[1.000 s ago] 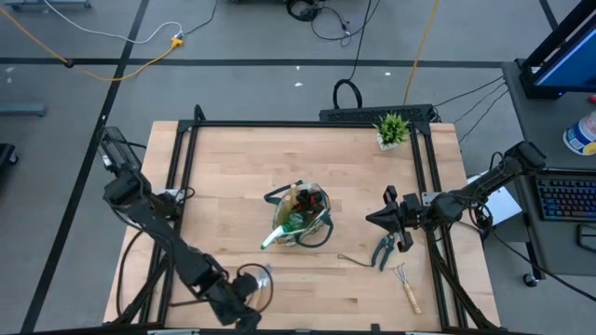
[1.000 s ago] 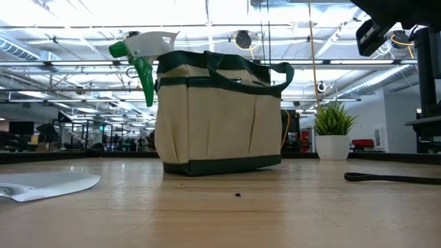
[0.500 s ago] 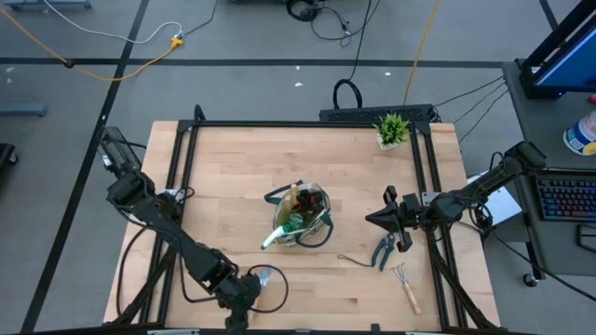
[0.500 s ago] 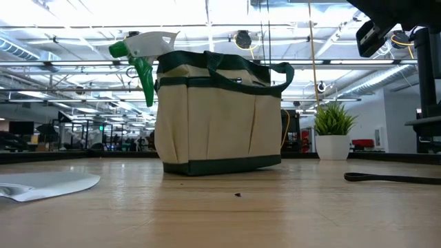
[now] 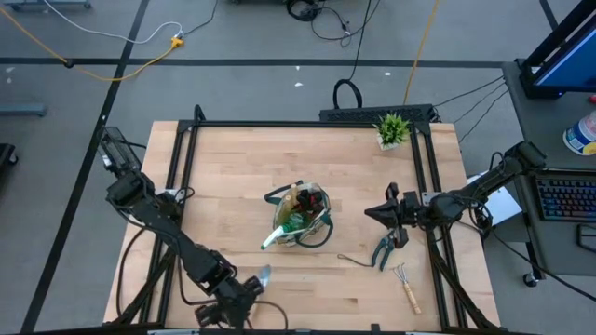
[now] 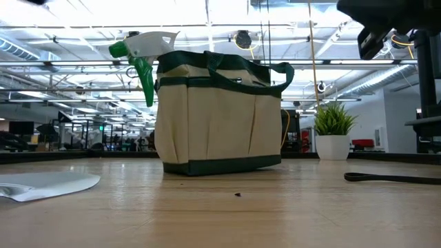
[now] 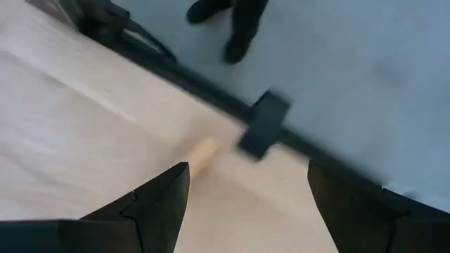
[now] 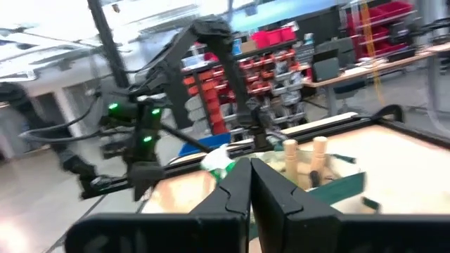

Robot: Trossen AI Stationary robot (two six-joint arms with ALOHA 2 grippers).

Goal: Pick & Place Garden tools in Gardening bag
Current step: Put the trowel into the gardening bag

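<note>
Left gripper [image 5: 244, 300] wide open, empty, above trowel [image 5: 262, 277] near front edge. Right gripper [image 5: 372, 211] closed, empty, beside bag [image 5: 303, 216].

Bag [image 5: 300, 220] mid-table; shears [image 5: 383, 249], fork-rake [image 5: 406, 285] right of it; plant [image 5: 392, 128] behind.

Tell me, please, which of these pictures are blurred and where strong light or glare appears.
Left wrist view: heavy motion blur, the table edge and a wooden handle are smeared. Right wrist view: softly blurred, the bag is unsharp. Low view: sharp on the bag, with bright ceiling lights behind and the spray bottle clear against them. High view: even light, no glare on the table.
</note>
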